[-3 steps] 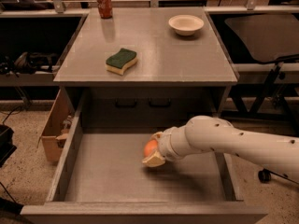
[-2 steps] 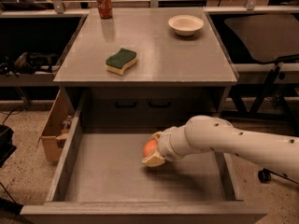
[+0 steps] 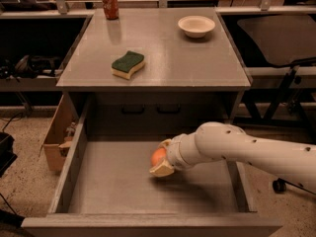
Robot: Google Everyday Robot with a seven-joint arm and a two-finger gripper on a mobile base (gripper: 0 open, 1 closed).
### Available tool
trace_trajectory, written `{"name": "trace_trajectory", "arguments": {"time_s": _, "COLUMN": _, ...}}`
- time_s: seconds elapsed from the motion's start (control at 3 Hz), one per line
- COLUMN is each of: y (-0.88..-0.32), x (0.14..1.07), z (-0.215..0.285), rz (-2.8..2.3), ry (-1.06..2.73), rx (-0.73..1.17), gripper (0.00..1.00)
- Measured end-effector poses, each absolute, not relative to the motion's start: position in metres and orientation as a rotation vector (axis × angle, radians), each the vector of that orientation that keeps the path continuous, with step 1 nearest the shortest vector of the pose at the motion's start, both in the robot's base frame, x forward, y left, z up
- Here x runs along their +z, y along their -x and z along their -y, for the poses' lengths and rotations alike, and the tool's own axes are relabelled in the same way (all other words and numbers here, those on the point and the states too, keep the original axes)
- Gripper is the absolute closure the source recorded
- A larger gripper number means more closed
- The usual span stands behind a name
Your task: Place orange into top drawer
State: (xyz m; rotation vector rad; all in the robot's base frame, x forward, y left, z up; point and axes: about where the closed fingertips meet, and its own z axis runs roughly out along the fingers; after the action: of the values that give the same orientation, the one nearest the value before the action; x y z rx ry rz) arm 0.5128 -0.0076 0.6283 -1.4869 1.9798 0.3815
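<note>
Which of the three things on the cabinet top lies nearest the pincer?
The green-topped sponge, nearer the front edge; the red can and white bowl sit farther back. The pincer is releasing the orange inside the top drawer.

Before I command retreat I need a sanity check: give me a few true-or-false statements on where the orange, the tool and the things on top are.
1. The tool is releasing the orange inside the open drawer. True.
2. The sponge lies in the drawer. False: it lies on the cabinet top.
3. The orange sits in the bowl. False: the bowl stands on the cabinet top, far from the orange.
4. A can stands at the cabinet top's back left. True.
</note>
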Motion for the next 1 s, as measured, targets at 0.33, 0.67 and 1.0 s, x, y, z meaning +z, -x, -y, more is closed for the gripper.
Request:
{"name": "trace_trajectory", "arguments": {"time_s": 0.33, "y": -0.5128, "x": 0.6283, "z": 0.0076, "rz": -1.98, "ry": 1.487, "rx": 0.381, "gripper": 0.05}}
{"name": "trace_trajectory", "arguments": {"time_s": 0.67, "y": -0.5128, "x": 0.6283, "z": 0.0076, "rz": -1.98, "ry": 1.487, "rx": 0.382, "gripper": 0.0}}
{"name": "trace_trajectory", "arguments": {"time_s": 1.0, "y": -0.5125, "x": 0.6298, "z": 0.0071, "rz": -1.974, "ry": 1.487, "rx": 0.391, "gripper": 0.0}}
